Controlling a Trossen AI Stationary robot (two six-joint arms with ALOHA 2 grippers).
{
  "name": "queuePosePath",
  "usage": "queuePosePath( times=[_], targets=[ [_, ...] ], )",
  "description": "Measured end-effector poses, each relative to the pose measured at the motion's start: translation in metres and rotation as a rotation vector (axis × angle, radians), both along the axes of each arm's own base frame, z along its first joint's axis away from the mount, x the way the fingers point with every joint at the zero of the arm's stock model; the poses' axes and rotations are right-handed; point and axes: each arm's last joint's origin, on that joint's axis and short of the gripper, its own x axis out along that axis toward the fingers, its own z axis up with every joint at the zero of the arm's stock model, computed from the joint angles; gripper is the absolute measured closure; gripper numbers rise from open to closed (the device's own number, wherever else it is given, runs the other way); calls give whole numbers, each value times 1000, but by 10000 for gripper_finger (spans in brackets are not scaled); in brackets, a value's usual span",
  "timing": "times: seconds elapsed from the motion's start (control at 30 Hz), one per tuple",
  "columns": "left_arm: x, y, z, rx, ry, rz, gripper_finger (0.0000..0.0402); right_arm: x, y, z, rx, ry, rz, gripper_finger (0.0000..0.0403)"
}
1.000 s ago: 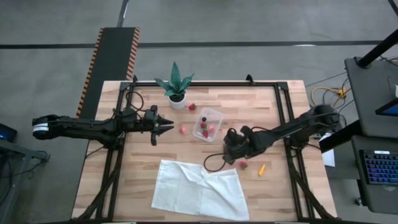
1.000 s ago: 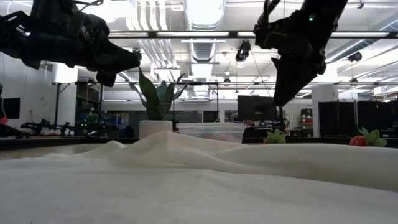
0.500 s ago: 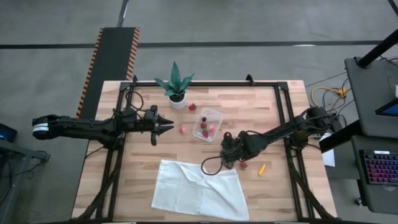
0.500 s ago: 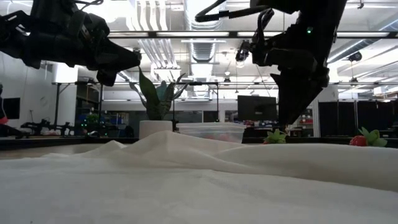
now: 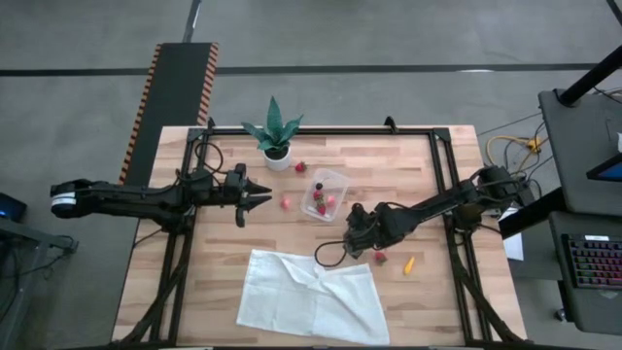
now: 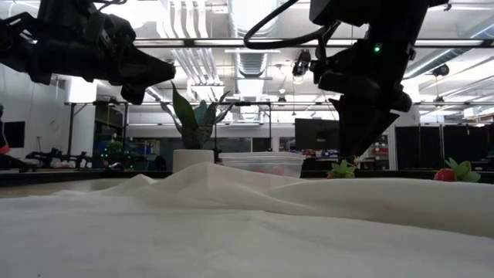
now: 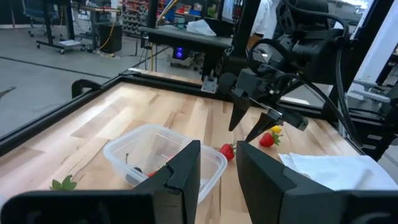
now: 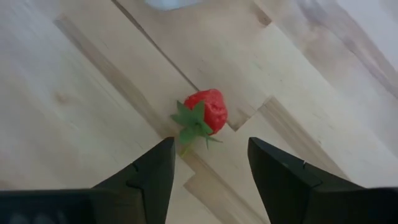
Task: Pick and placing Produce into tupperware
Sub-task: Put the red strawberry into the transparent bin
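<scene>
Lower now than a second ago, the right tool (image 8: pixel 209 163) has dropped toward the surface (image 5: pixel 428 165) and its fingers have spread apart; they straddle a red strawberry (image 8: pixel 205 115) lying on the wood just ahead of them, not yet touching it. From above, this is near the corner of the white cloth (image 5: pixel 306 297), with another strawberry (image 5: pixel 380 258) and a small orange-yellow piece (image 5: pixel 409 263) lying just beyond.

My worry is the berry rolling. It is small and round, and if one finger lands on it first it could skid away or get squashed against the boards. The cloth edge nearby could also snag a fingertip.

The left tool (image 7: pixel 217 165) hovers off to the side, fingers a little apart and holding nothing.

The clear tupperware (image 5: pixel 326 194) sits mid-surface, already holding a few red pieces and a dark berry. Two strawberries remain loose near it, beside the potted plant (image 5: pixel 275 136).
</scene>
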Motion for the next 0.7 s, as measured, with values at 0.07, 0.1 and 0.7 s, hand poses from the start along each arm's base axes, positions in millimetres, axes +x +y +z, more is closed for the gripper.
queuePosePath(
  times=[0.07, 0.1, 0.7],
  targets=[
    [0, 0, 0, 1, -3, 0, 313, 0, 0, -1, 0, 1, 0, 207],
    [0, 0, 1, 1, -7, 0, 313, -1, 0, -1, 0, 2, 0, 207],
    [0, 0, 1, 2, -7, 0, 313, 1, -8, -6, -7, -9, 19, 207]
  ],
)
